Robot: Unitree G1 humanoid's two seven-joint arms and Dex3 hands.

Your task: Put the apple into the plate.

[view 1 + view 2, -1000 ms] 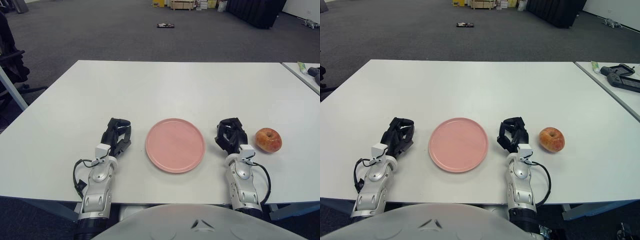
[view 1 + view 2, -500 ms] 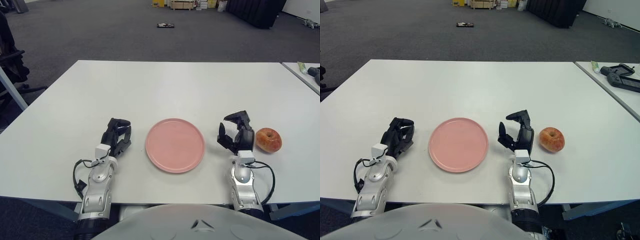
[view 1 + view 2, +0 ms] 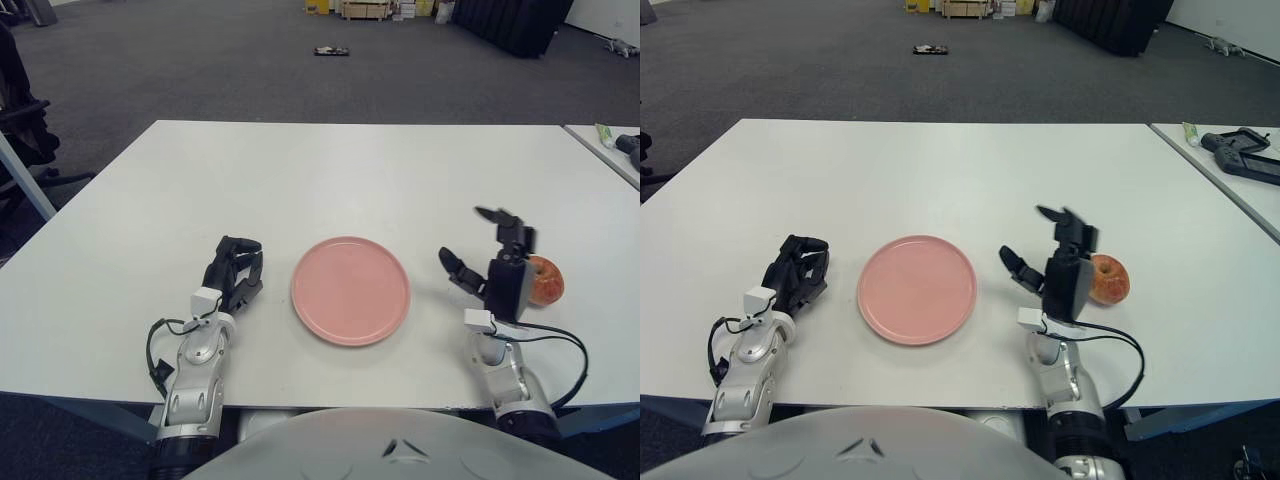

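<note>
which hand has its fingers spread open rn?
The right hand, raised just left of the apple. The left hand shows curled left of the plate.

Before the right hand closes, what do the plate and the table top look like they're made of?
The plate looks like matte pink plastic or glazed ceramic: even colour, soft sheen, thin raised rim; I can't tell which. The table looks like smooth white laminate, flat and uniform. The right hand, fingers spread, is beside the apple.

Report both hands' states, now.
Left hand: curled shut, holding nothing, left of the plate.
Right hand: open, fingers spread, beside the apple, not grasping it.
</note>
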